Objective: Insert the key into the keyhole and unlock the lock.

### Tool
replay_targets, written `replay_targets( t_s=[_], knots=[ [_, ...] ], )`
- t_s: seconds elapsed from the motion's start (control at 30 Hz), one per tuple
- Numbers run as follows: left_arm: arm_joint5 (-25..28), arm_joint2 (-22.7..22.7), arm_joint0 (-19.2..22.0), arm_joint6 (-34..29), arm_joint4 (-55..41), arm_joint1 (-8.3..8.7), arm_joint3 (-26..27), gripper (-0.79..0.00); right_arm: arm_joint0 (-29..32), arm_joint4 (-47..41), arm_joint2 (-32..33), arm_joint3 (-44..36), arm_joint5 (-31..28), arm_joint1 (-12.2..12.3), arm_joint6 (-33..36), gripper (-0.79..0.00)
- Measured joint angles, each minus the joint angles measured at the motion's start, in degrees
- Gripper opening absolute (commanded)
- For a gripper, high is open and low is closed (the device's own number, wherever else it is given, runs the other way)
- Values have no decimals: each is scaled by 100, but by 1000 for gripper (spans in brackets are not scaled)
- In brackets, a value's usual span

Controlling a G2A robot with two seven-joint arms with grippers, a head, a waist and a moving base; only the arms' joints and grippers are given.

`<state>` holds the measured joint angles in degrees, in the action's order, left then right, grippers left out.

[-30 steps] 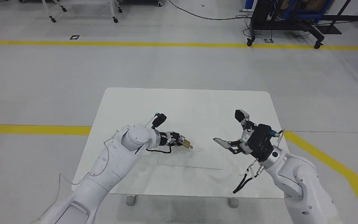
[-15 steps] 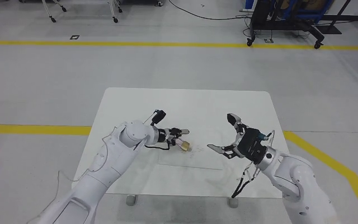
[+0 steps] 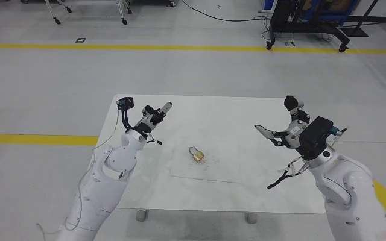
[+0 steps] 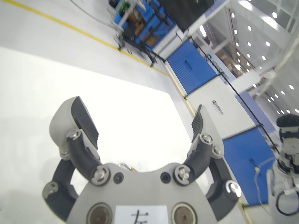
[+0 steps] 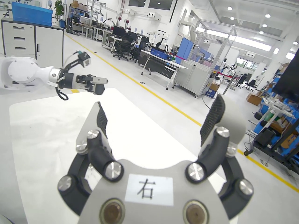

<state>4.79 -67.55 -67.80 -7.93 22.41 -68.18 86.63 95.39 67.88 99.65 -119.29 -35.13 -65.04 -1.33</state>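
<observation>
A brass padlock (image 3: 196,155) with a silver shackle lies alone on the white table (image 3: 241,114), near its middle and toward the front. I cannot make out a key. My left gripper (image 3: 158,110) hangs open above the table's far left part, well away from the padlock, with nothing between its fingers (image 4: 84,122). My right gripper (image 3: 275,115) is held wide open above the table's right side, also apart from the padlock. Its pads (image 5: 211,117) hold nothing. The right wrist view shows the left gripper (image 5: 95,85) across the table.
Yellow floor lines run past the table on the far side and at both ends. A dark wheeled rack (image 3: 307,24) stands on the floor far behind. A faint rectangular mark (image 3: 205,172) shows on the tabletop around the padlock.
My left gripper opened, let go of the padlock and drew back up to the table's far left. The padlock stays on the table. My right gripper pulled away to the right.
</observation>
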Motion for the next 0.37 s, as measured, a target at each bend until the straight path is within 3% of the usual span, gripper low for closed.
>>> replay_targets(
  t_s=[0.23, 0.37],
  knots=[
    [7, 3, -2, -174, -30, -1, -9, 0, 2, 8, -20, 14, 27, -1, 5, -1],
    [-32, -188, -249, -98, 397, 17, 122, 0, 32, 75, -83, 144, 309, -8, 15, -1]
  ],
)
